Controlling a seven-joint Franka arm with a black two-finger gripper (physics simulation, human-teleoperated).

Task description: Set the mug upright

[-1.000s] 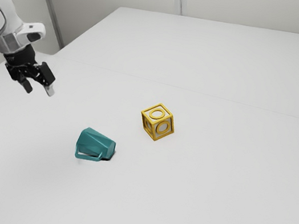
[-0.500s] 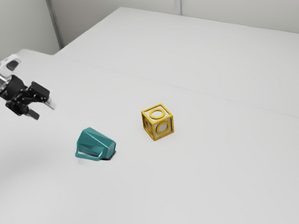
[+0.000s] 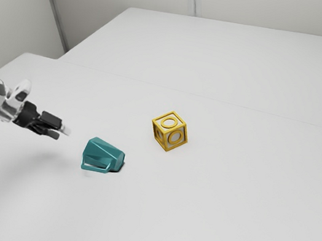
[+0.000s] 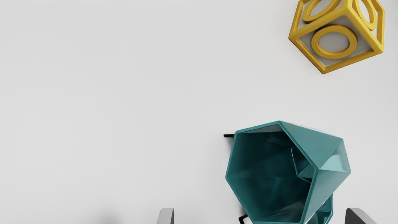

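The mug (image 3: 103,155) lies on its side on the tabletop (image 3: 226,213); the jaws stand open, near it but apart; standing it upright seems still left to do.

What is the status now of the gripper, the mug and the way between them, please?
Gripper open, short of mug. Mug on its side, mouth toward gripper. Yellow-framed cube beyond mug, apart, not between them.

The teal mug (image 3: 104,155) lies on its side, between the hand (image 3: 64,133) and the yellow-framed cube (image 3: 169,131).
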